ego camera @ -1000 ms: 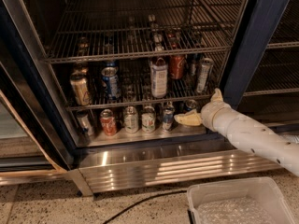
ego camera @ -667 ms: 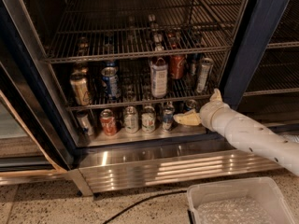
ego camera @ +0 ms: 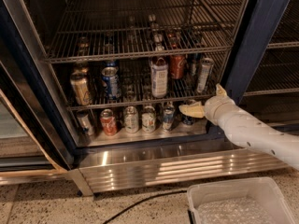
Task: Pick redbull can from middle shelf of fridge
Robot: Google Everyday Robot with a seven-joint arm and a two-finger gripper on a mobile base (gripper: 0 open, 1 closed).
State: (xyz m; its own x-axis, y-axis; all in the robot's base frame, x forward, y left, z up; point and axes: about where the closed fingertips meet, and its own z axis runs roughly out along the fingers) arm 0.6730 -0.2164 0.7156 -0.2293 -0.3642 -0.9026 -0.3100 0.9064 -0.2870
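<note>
Plainly the two pale yellow fingers (ego camera: 190,110) are spread wide and hold nothing: one lies pointing left at the front edge of the rack, the other sticks up near the door post. That puts the gripper (ego camera: 202,99) at the right front corner of the middle shelf (ego camera: 117,104), just below and in front of the redbull can (ego camera: 204,73), which stands upright at the right end of that wire rack, apart from the fingers. The wide opening probably suits a slim can with neighbours close by: a red can (ego camera: 177,66) just to its left and a tall white bottle (ego camera: 159,76) further along. Behind the gripper the white arm (ego camera: 254,132) slants down to the right, reaching in past the dark blue frame of the fridge (ego camera: 256,36), likely to clear the post.
</note>
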